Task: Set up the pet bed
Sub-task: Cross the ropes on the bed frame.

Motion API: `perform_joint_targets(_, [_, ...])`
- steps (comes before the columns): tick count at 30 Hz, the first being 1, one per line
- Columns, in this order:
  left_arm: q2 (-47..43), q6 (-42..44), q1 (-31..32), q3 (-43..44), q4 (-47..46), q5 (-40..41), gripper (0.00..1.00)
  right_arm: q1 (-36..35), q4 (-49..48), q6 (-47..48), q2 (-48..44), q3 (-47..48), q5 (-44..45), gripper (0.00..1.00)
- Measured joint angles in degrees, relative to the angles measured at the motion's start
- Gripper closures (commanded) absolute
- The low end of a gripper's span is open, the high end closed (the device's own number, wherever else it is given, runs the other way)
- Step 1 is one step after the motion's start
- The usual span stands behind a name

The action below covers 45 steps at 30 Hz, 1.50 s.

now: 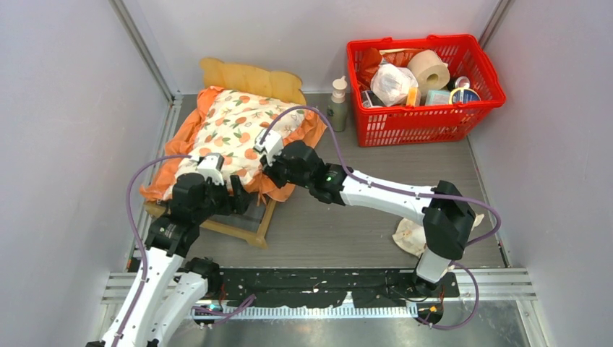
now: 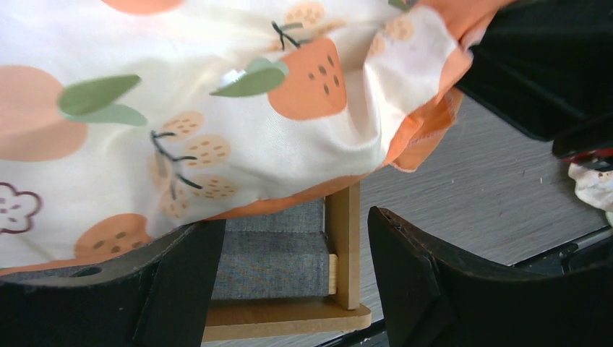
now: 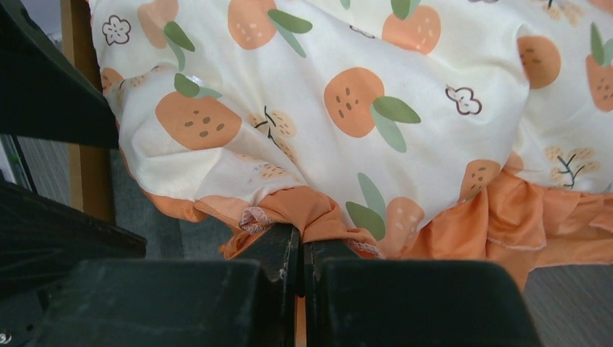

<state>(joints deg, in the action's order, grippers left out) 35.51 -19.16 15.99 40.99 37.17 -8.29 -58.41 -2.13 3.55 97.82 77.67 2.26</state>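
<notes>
The pet bed (image 1: pixel 242 231) is a light-wood frame at the left, its wavy headboard (image 1: pixel 249 79) at the far end. A cream orange-print cushion (image 1: pixel 238 130) with orange ruffles lies on it, spilling over the sides. My right gripper (image 3: pixel 300 242) is shut on the cushion's orange ruffle (image 3: pixel 311 213) at the near right edge. My left gripper (image 2: pixel 296 282) is open at the bed's near corner, where a wooden rail (image 2: pixel 345 246) and the grey base panel (image 2: pixel 271 260) show between its fingers without touching them. The cushion (image 2: pixel 217 108) hangs just above.
A red basket (image 1: pixel 473 54) with a paper roll and packets stands at the back right. A pale bottle (image 1: pixel 337 105) stands to its left. A small cream cloth (image 1: pixel 410 235) lies beside the right arm's base. Walls close in left and right.
</notes>
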Motion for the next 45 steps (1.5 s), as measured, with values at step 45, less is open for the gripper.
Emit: perform_joint_targets(45, [5.16, -0.83, 0.00, -10.97, -10.88, -11.78, 0.43, -0.28, -1.18, -5.03, -1.11, -5.20, -1.33, 0.92])
